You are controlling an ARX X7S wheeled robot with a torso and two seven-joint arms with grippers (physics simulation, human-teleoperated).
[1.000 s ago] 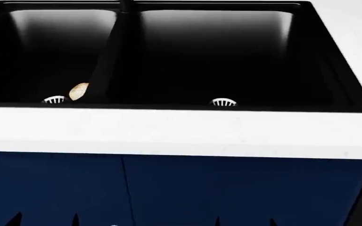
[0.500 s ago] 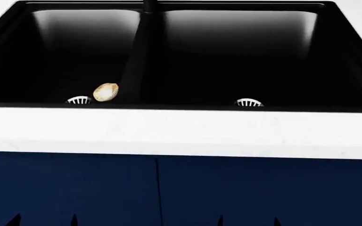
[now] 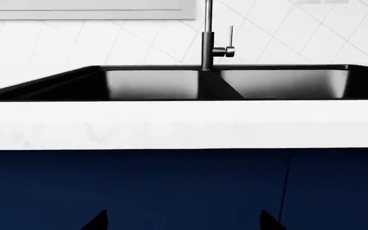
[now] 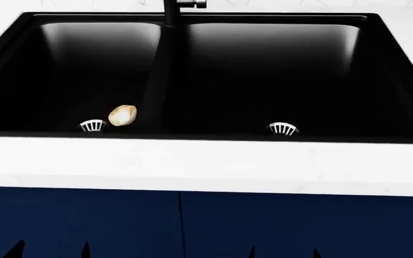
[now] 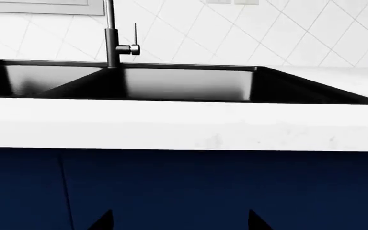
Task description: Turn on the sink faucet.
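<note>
The wide matte black double-basin sink [image 4: 378,64] is set into the white stone surface [image 4: 206,166], above dark blue cabinet doors [image 4: 84,220]. The tall black gooseneck faucet [image 3: 207,43] stands at the back rim, behind the central divider, and its thin lever handle [image 3: 231,34] points upward. A small beige shell-like object [image 4: 122,115] lies in the left basin, just beside the white drain strainer [image 4: 92,126]. Of both pincers only dark tips show low down, so I cannot tell whether they are released or clenched.

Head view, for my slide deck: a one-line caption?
Black double sink with faucet behind, small tan object beside left drain.
</note>
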